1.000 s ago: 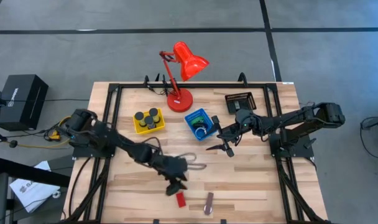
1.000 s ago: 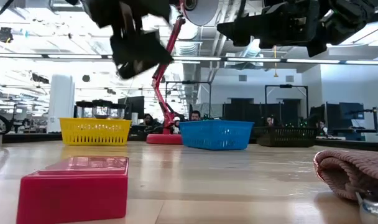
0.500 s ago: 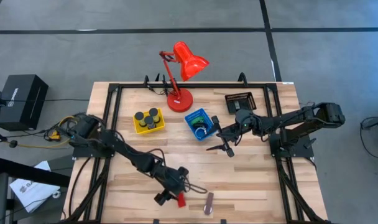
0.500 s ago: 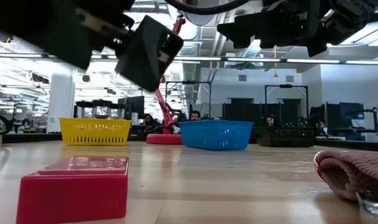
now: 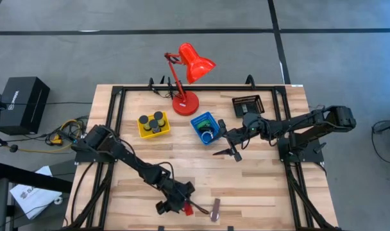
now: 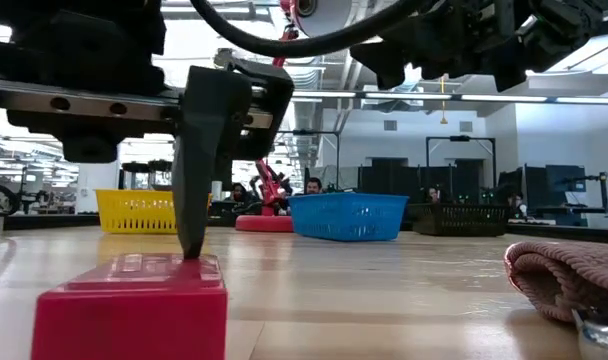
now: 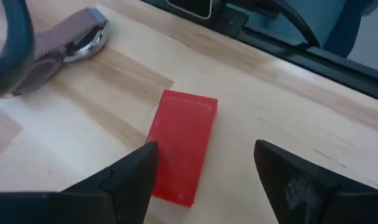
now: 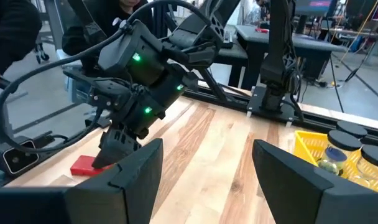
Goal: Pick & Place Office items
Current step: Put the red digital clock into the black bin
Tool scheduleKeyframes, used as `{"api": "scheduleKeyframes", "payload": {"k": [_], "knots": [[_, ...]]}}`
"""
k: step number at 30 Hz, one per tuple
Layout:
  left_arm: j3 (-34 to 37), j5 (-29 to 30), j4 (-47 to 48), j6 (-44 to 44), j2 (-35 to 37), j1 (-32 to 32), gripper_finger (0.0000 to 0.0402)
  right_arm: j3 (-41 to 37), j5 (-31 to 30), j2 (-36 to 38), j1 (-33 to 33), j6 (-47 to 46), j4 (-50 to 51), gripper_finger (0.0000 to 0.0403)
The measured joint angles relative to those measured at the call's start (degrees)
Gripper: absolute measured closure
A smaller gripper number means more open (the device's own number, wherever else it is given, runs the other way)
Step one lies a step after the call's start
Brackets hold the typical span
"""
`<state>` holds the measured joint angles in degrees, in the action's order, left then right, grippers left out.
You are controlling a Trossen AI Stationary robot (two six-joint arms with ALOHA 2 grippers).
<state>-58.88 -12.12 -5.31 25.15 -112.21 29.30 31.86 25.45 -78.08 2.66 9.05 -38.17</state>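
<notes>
A red block (image 7: 183, 146) lies flat on the wood near the table's near edge (image 5: 186, 207). My left gripper (image 7: 205, 144) is open, low over it and slanting down: one finger stands by the block's long side, the other well clear of it. A brown-silver bar (image 5: 215, 209) lies just to the block's right. My right gripper (image 5: 230, 153) hangs open above the table's middle right, near the blue tray (image 5: 206, 127), with nothing between its fingers (image 8: 207, 162). My left gripper has one fingertip (image 7: 147, 155) right at the edge of the red block's long side (image 7: 161, 155). In the low view this fingertip (image 6: 194, 245) comes down to the block's top edge. Whether it touches the block I cannot tell.
A yellow tray (image 5: 142, 133) holds jars with black lids. A black mesh tray (image 5: 247, 104) sits at the far right and a tall red desk lamp (image 5: 185, 70) at the far middle. Bare wood lies between the trays and the near edge. People show in the room behind.
My left gripper has gone down and toward the table's near edge, rolling about its own axis, until its fingers stand at the red block. The block has shifted slightly; the bar has stayed where it was.
</notes>
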Motion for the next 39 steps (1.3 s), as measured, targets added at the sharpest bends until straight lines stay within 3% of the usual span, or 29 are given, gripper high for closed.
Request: {"api": "scheduleKeyframes", "payload": {"k": [9, 24, 39], "knots": [[0.2, 3.7, 0.4, 1.6, 4.3, -0.8, 0.0135, 0.0, 0.0, 0.0, 0.0, 0.4, 1.1, 0.0163], [0.1, -2.4, -2.3, 4.7, -2.0, -4.7, 0.0138, 0.0, 0.0, 0.0, 0.0, 0.6, 1.1, 0.0163], [0.1, -4.5, -2.4, -0.3, -2.5, -5.8, 0.0232, 0.0, 0.0, 0.0, 0.0, 1.0, 2.2, 0.0163]]}}
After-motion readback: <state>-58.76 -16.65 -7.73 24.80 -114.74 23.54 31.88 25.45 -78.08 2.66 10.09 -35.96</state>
